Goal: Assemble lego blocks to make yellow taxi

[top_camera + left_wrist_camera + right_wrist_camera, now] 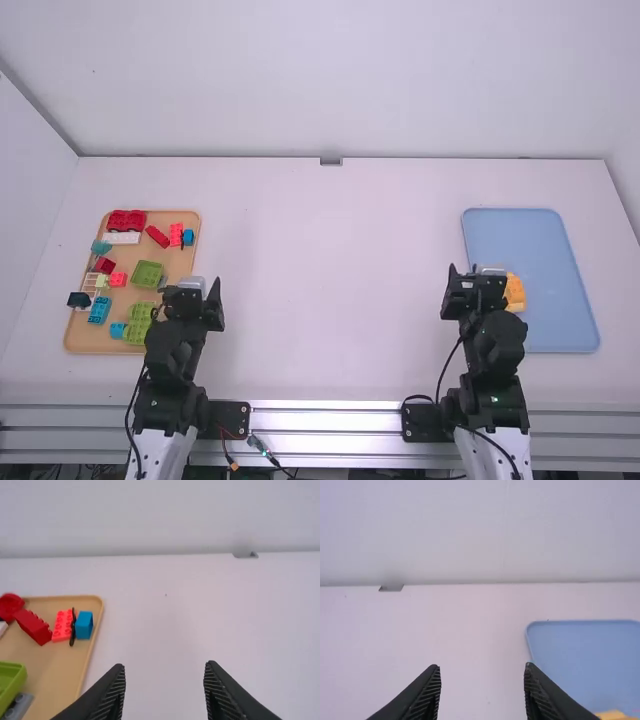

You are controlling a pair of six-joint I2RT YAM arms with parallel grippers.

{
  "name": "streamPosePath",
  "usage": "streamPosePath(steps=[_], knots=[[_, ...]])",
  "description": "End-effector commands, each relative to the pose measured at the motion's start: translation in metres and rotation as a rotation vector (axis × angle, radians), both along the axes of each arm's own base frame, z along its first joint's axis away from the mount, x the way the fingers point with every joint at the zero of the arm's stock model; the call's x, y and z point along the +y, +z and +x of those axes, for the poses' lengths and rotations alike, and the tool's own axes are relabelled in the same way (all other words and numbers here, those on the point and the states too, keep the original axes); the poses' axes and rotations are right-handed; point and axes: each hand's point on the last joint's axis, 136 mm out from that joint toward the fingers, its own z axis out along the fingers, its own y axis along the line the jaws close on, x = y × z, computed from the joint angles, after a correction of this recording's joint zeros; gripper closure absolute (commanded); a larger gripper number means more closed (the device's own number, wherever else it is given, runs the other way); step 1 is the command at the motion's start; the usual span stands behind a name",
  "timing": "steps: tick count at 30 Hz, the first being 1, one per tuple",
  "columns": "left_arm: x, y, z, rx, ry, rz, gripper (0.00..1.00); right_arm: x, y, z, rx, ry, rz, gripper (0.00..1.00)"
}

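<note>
High view has the yellow piece [515,293] toward 9 o'clock on the blue tray [545,245]; left gripper [164,666] and right gripper [482,667] have jaws spread. For a clean pickup, steer the latter toward 4 o'clock, square up, then lower straight.

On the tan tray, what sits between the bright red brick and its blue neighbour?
A slim black piece lies between the red brick and the blue brick, as the left wrist view shows.
</note>
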Motion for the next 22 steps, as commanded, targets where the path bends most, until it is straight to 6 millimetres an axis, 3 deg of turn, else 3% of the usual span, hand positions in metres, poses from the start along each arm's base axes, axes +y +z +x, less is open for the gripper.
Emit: streamPosePath(steps=[1, 7, 13, 22], knots=[[0.002, 0.007, -0.001, -0.04, 0.008, -0.006, 0.65, 0.0, -0.013, -0.003, -0.003, -0.003, 0.006, 0.64], [0.002, 0.01, -0.002, -0.055, 0.008, -0.006, 0.76, 0.0, -0.04, -0.007, -0.007, -0.003, 0.006, 0.75], [0.002, 0.01, -0.002, -0.055, 0.008, -0.006, 0.86, 0.0, -0.019, -0.009, -0.098, -0.002, 0.006, 0.84], [0.002, 0.01, -0.002, -0.055, 0.008, -0.006, 0.97, 0.0, -0.018, -0.01, -0.102, -0.002, 0.006, 0.96]])
